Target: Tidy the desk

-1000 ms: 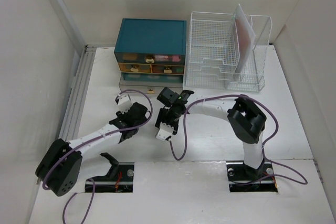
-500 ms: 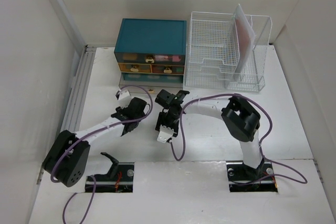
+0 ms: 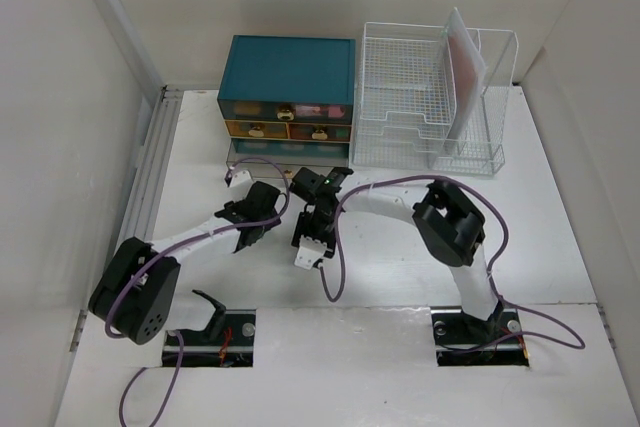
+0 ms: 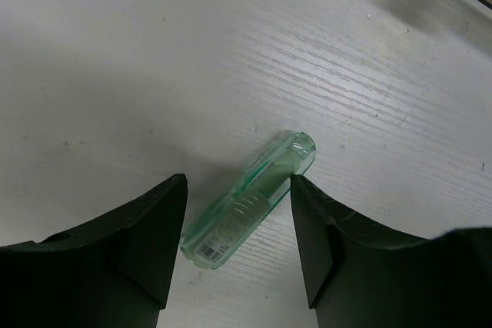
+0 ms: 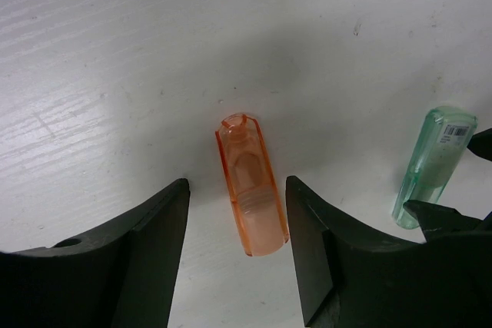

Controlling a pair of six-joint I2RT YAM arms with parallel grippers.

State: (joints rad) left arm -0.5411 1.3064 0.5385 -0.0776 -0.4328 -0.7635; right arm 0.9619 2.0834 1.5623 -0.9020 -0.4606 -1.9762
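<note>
Two small clear-plastic pieces lay loose on the worktop point(image 3: 560, 227), and each of your tools was down over one of them. That worktop, the big white slab under both arms, looked hard, smooth and slick. You would not take hold of it itself; what mattered was that light things would likely skate across it when nudged.

Your left tool point(image 4: 237, 209) was released, its jaws astride the green piece point(image 4: 250, 201), which lay slantwise between them with its rounded end close to one finger. Your right tool point(image 5: 237, 197) was likewise released, straddling the orange piece point(image 5: 250, 186) with a gap on each side.

Both pieces looked light, stiff and slippery — probably best pinched across the narrow middle of the long sides, squarely, so they did not squirt out. The green one seemed to need the jaws turned to match its slant first.

Around you: the two pieces sat near each other, so the tools worked close together and could clash. At the far edge stood the teal drawer box point(image 3: 288, 97) and, beside it, the white wire rack point(image 3: 430, 112) with a pale folder point(image 3: 465, 62) upright in it.
</note>
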